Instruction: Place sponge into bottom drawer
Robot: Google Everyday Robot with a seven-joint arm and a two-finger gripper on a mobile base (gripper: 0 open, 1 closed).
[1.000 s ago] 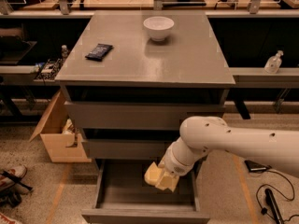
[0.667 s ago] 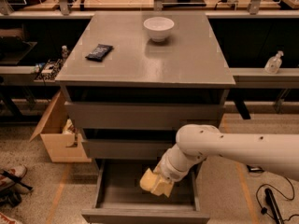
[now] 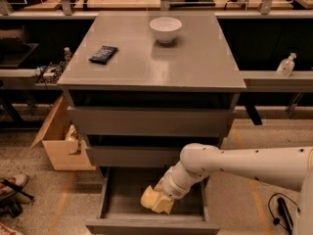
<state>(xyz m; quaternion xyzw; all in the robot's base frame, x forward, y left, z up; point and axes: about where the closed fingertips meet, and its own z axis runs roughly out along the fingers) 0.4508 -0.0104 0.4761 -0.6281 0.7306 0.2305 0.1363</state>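
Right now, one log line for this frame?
phase: placing | tool: over open bottom drawer, holding sponge | sponge: not released

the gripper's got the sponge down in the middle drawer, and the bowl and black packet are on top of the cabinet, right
Not quite. The gripper has the sponge down in the open bottom drawer, not the middle one, as the camera view shows. The bowl and black packet are on top of the cabinet.

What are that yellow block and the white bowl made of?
The sponge, at the gripper in the open bottom drawer, looks like soft matte foam, its sides pinched. The bowl looks like glazed ceramic or plastic: smooth, slightly shiny.
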